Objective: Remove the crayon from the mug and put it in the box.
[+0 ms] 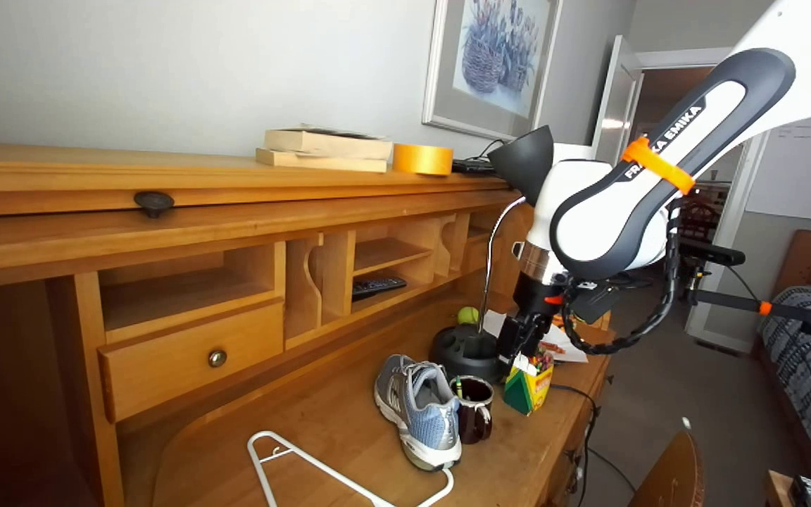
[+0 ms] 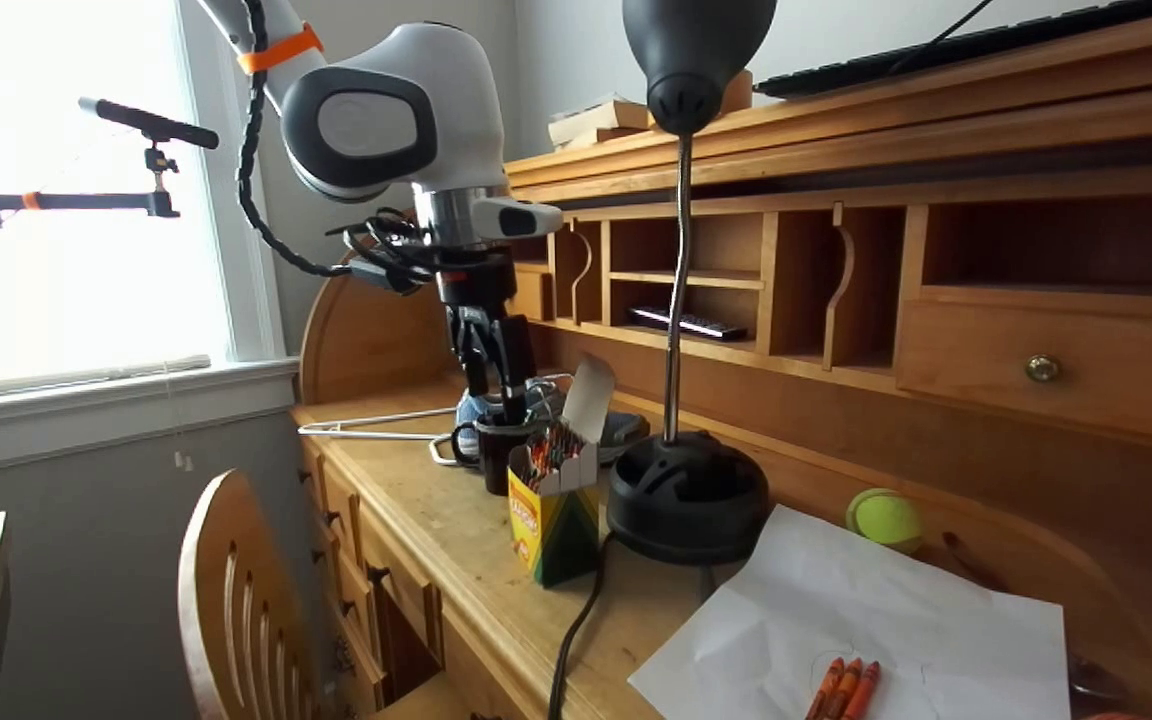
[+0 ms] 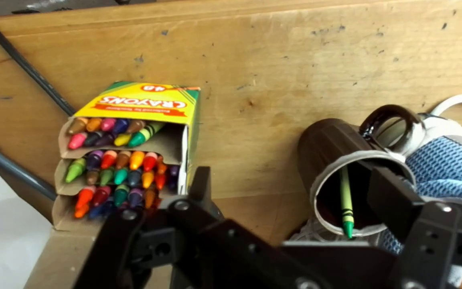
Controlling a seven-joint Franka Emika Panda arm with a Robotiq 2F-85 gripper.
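A green crayon point(image 3: 346, 192) leans inside the dark brown mug point(image 3: 327, 138), its tip resting over the pale rim. The same crayon point(image 1: 459, 387) pokes above the mug point(image 1: 476, 422) in an exterior view. Beside it stands the yellow-and-green crayon box point(image 3: 146, 98), lid up and filled with crayons in rows; the box point(image 2: 556, 530) has a gap in one row. My gripper point(image 3: 294, 182) is open, nothing between its fingers. In the wrist view, one finger point(image 3: 393, 196) overlaps the mug's mouth and the other lies by the box's edge. Above the desk, the gripper point(image 2: 497, 400) points down.
A grey-and-blue sneaker point(image 1: 426, 415) sits against the mug, with a white hanger point(image 1: 335, 473) near it. The black lamp base point(image 2: 688, 510) stands close to the box. Paper point(image 2: 786, 620) with orange crayons point(image 2: 846, 685) and a tennis ball point(image 2: 884, 518) lie farther along.
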